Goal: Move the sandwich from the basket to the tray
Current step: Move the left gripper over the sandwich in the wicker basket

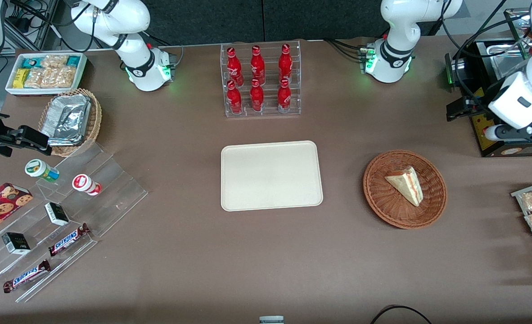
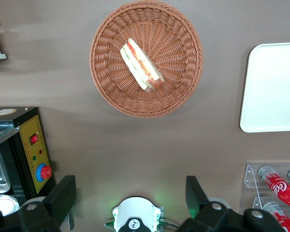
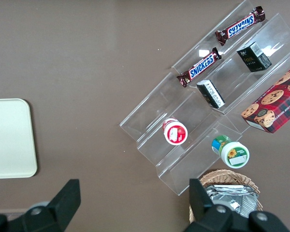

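The tray (image 2: pixel 273 87) is cut off at the frame edge in the left wrist view, with only one end showing. The bottles (image 2: pixel 279 186) in their clear rack are likewise cropped there. In the front view the arm (image 1: pixel 525 96) is only partly in frame, and the gripper (image 1: pixel 462 108) shows as a dark shape against a black appliance (image 1: pixel 486 135), so its detail is hard to make out from that side.

The sandwich (image 1: pixel 405 183) is a pale triangular wedge with a red-orange and green stripe along its cut edge. It lies on its side in the basket (image 1: pixel 385 202), roughly central and slightly off toward one wall. The basket is round, reddish-brown wicker, and sits on the brown table (image 1: pixel 266 261) beside the tray.

The jaws stand wide apart and hold nothing; in the wrist view both dark fingers (image 2: pixel 63 195) appear with bare table between them. The gripper hangs high above the table, over the appliance, well apart from the basket. The sandwich lies ahead of the jaws and well below them.
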Controlling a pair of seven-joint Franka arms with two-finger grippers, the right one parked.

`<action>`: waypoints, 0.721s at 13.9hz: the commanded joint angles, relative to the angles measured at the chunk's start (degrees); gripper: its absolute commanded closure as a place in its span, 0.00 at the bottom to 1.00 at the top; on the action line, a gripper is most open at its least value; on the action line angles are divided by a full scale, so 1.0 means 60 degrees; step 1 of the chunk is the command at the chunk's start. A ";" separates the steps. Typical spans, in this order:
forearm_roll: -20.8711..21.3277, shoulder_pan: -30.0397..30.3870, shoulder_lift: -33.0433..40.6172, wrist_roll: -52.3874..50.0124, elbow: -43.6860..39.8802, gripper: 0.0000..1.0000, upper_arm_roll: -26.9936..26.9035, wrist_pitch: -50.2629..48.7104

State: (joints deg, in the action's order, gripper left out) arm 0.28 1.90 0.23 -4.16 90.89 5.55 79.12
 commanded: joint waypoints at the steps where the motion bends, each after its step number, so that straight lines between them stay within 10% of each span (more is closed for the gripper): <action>1: -0.0019 -0.0053 0.0195 0.0195 -0.0089 0.00 -0.0192 0.0039; 10: 0.0129 -0.0053 0.0270 -0.1016 0.3423 0.00 -0.0192 0.3623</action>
State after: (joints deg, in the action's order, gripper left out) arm 0.44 1.92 0.42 -6.19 106.56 4.59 95.52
